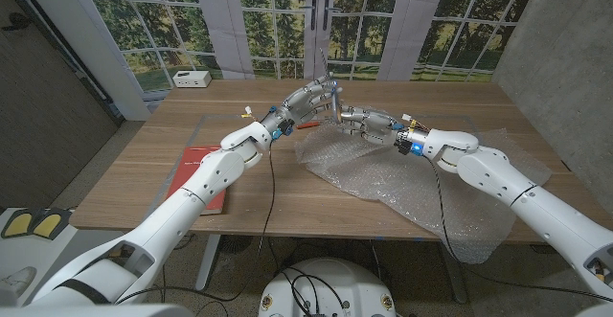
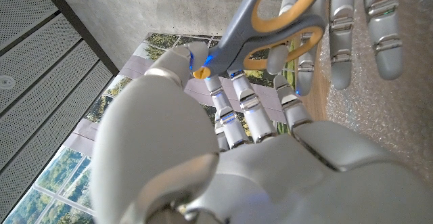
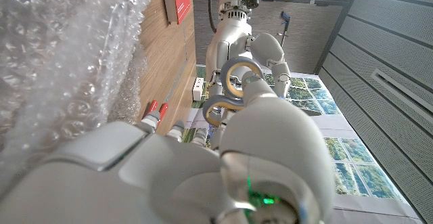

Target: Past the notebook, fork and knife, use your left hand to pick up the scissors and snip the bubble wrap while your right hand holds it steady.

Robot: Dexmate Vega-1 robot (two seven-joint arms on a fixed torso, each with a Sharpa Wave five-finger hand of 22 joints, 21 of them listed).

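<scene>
My left hand (image 1: 308, 98) is raised over the table's far middle and grips the scissors (image 1: 330, 85). Their grey and orange handles (image 2: 270, 21) reach from its fingertips to my right hand's fingers, with the blades pointing up. The scissor loops (image 3: 232, 83) also show beside my right hand. The clear bubble wrap (image 1: 421, 178) lies spread across the table's right half. My right hand (image 1: 369, 122) is raised above the wrap's far left edge, just right of the scissors, with its fingers (image 2: 376, 28) stretched out. It does not pinch the bubble wrap (image 3: 61, 68).
A red notebook (image 1: 205, 169) lies near the table's front left edge. Two red-handled utensils (image 1: 306, 124) lie under my left hand, by the wrap's edge. A white box (image 1: 192, 79) stands at the far left corner. A small pale cable plug sticks out from my left wrist.
</scene>
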